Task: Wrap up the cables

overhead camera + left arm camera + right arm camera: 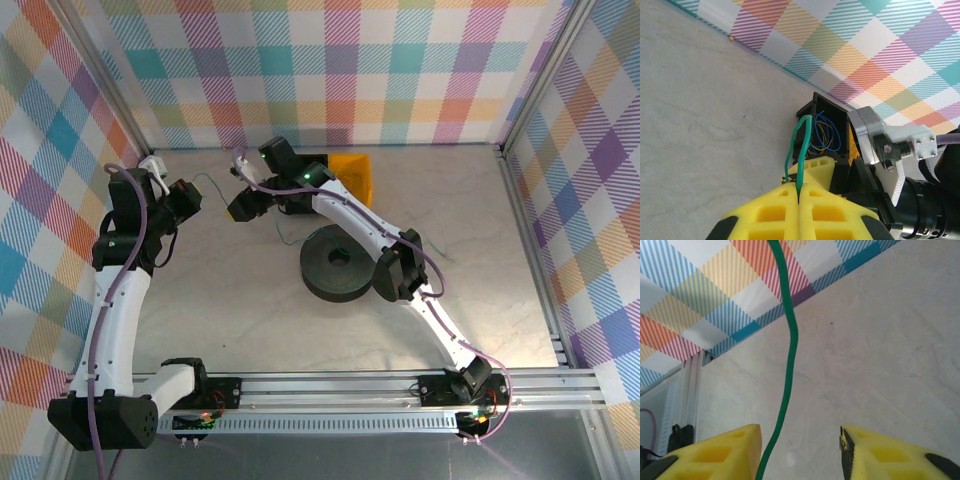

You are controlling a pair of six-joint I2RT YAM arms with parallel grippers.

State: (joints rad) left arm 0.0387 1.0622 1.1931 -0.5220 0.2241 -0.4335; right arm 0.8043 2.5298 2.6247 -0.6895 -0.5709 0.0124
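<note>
In the left wrist view my left gripper (801, 194) is shut on the teal-green cable (804, 150), which rises from between the yellow fingers, arches over and drops back to the left. In the right wrist view the same cable (789, 355) runs between the fingers of my right gripper (800, 447), close to the left finger (735, 447); the jaws stand apart and do not touch it. From above, the left gripper (188, 198) and right gripper (244, 207) face each other at the back left, with the thin cable (207, 179) between them.
A black round spool (338, 263) lies mid-table under the right arm. A yellow bin (352, 176) stands behind it. A black box with small blue and yellow coils (827, 134) sits just beyond the left gripper. Checked walls enclose the table.
</note>
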